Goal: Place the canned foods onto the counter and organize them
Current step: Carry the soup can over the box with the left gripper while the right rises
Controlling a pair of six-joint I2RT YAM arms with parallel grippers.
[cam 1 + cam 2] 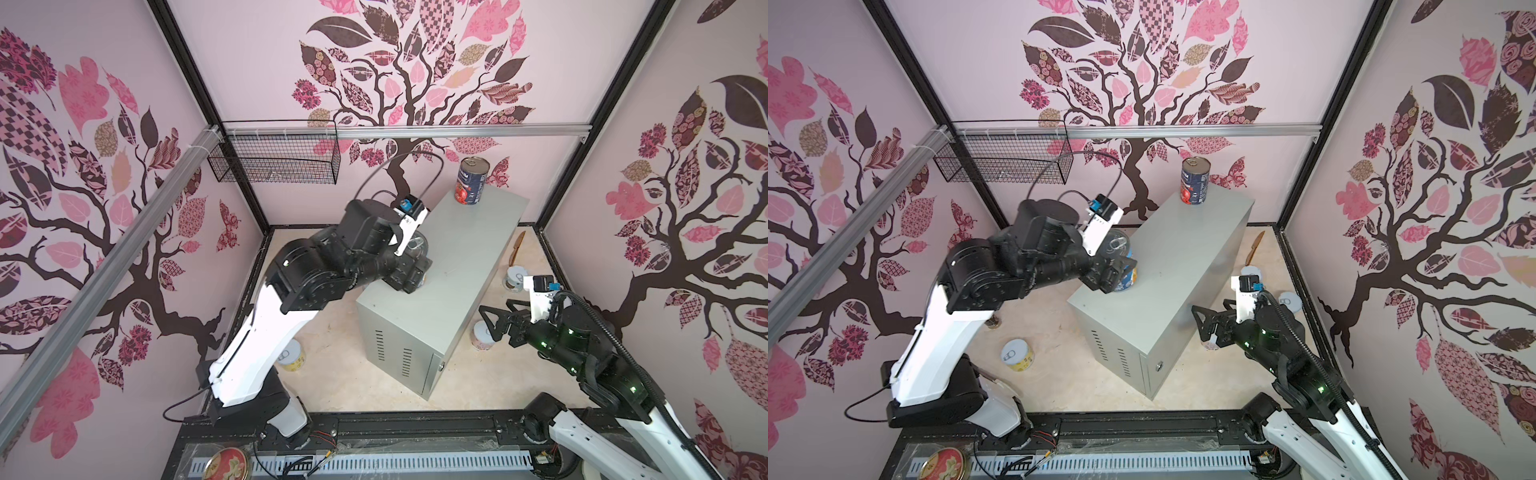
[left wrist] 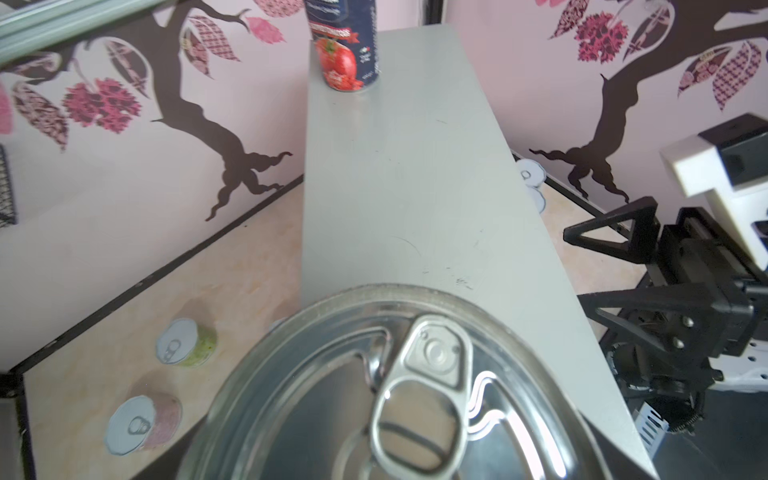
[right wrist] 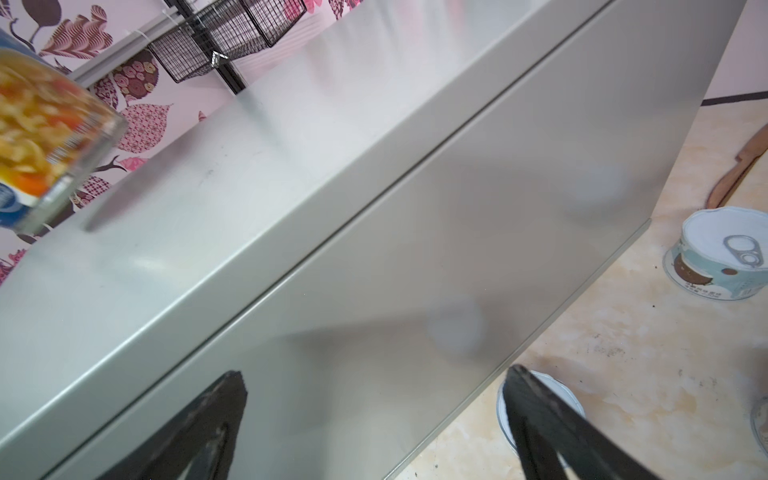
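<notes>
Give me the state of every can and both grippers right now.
left gripper: closed on the soup can.
soup can: held over the counter's left edge; contact unclear.
tomato can: standing upright at the counter's far end.
right gripper: open, empty, beside the counter.
yellow can: upright on the floor.
green can: upright on the floor.
pink can: upright on the floor.

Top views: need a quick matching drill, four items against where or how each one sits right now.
1. tomato can
2. soup can
3. yellow can
4. right pincer

A. on the floor, left of the counter
B. open, empty, beside the counter
C. upright on the counter's far end
D. gripped by the left pincer

Pairs: 1-C, 2-D, 3-A, 4-B
</notes>
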